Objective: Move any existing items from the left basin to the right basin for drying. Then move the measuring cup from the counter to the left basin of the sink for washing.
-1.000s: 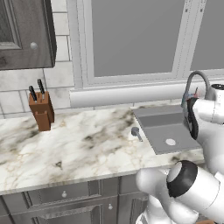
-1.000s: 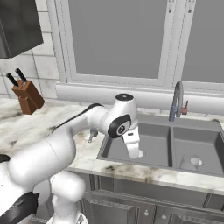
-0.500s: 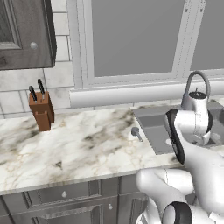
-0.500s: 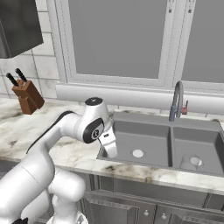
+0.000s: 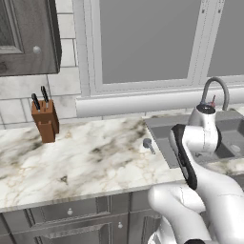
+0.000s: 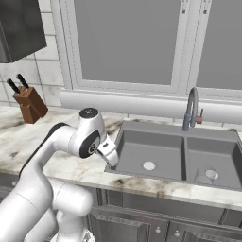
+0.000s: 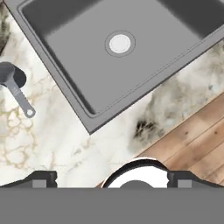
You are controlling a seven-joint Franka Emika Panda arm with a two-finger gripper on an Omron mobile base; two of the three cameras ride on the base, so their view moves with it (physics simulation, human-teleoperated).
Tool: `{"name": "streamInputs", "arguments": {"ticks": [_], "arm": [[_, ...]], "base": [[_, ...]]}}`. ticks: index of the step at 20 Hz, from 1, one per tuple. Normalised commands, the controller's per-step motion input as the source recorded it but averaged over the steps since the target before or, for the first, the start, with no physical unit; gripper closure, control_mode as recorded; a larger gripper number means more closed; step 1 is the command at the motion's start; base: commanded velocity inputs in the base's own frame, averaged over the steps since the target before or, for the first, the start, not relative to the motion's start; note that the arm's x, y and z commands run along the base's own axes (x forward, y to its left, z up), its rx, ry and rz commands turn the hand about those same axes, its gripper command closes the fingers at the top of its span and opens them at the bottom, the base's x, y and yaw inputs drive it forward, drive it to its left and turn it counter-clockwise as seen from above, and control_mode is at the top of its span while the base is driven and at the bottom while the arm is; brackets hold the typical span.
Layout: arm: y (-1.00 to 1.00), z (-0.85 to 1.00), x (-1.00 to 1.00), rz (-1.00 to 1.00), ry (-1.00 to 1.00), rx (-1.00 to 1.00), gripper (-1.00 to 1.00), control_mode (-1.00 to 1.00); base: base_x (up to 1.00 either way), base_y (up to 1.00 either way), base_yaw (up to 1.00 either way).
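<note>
Grey measuring cup (image 7: pixel 9 78) on white, brown-veined counter (image 5: pixel 95 162); grey sink (image 6: pixel 156 142).

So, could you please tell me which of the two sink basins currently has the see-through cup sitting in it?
The right basin, the one right of the faucet: the see-through cup sits beside its drain. The left basin shows only its pale drain.
</note>
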Motion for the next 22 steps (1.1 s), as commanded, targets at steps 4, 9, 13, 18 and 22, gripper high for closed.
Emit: {"name": "streamInputs", "arguments": {"ticks": [4, 9, 13, 18, 22], "arm": [[0.51, 0.00, 0.12, 0.31, 0.00, 0.00, -1.00, -1.00], [0.52, 0.00, 0.18, 0.29, 0.00, 0.00, -1.00, -1.00], [0.50, -0.14, 0.29, 0.22, 0.04, -0.05, -1.00, -1.00], [0.30, -0.25, 0.26, 0.09, 0.06, -0.08, -1.00, -1.00], [0.18, -0.11, 0.30, 0.00, 0.07, -0.08, -1.00, -1.00]], "base": [[0.00, 0.00, 0.00], [0.00, 0.00, 0.00], [0.00, 0.00, 0.00], [0.00, 0.00, 0.00], [0.00, 0.00, 0.00]]}}
